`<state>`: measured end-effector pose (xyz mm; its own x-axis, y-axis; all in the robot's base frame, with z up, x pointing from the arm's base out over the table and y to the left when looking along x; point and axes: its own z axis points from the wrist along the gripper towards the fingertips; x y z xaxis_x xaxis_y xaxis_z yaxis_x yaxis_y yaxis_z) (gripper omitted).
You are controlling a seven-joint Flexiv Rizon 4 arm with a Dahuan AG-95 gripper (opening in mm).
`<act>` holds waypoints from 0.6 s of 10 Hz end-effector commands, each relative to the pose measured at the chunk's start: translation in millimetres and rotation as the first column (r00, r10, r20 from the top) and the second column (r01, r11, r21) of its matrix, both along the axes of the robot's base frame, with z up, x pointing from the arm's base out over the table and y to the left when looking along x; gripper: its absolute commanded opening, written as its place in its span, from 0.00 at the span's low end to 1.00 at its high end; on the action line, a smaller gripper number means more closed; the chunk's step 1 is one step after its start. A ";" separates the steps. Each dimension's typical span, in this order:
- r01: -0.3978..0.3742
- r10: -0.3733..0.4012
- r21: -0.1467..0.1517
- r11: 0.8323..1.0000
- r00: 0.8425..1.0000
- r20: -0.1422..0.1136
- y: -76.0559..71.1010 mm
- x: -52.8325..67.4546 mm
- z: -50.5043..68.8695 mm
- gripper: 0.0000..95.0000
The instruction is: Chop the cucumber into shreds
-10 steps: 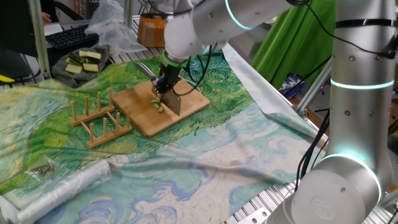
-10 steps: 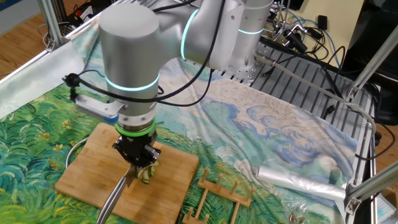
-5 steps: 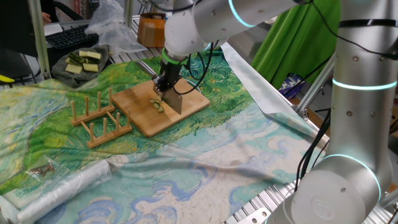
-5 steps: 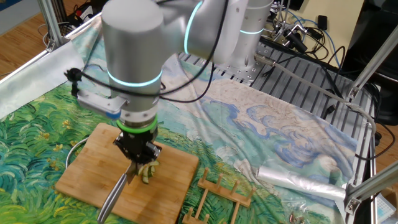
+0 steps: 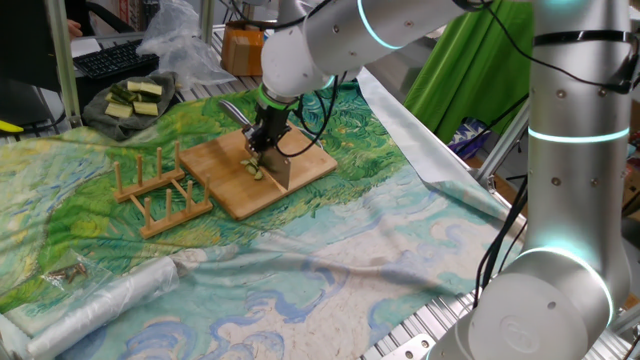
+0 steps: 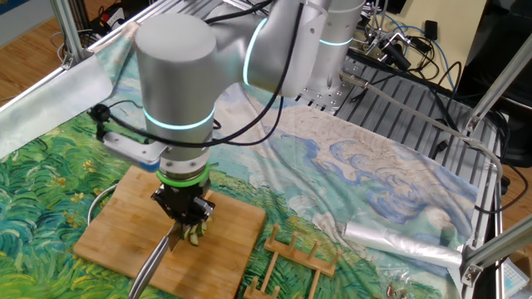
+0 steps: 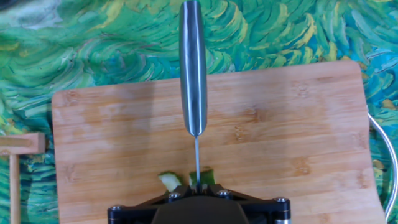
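Note:
My gripper is shut on a steel knife and holds it over the wooden cutting board. In the hand view the blade runs edge-on from the jaws, with the handle pointing away. The cucumber lies as small pale green bits with dark skin on both sides of the blade, right at the jaws. It also shows in one fixed view beside the blade and in the other fixed view under the gripper.
A wooden peg rack stands just left of the board. A grey plate with longer cucumber sticks sits at the back left. A rolled plastic sheet lies at the front left. A brown container stands behind the board.
The gripper with the knife came down slightly at nearly the same spot on the board. The cucumber bits stay beside the blade.

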<state>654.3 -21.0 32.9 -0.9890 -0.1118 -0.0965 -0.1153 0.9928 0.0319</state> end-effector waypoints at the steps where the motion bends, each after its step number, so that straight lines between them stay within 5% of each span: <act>1: 0.008 -0.008 -0.002 1.000 1.000 0.003 0.2 1.5 2.8 0.00; 3: 0.005 -0.005 -0.013 1.000 1.000 0.010 -0.2 0.8 18.6 0.00; 6: 0.008 -0.008 -0.018 1.000 1.000 0.014 -0.8 0.1 21.1 0.00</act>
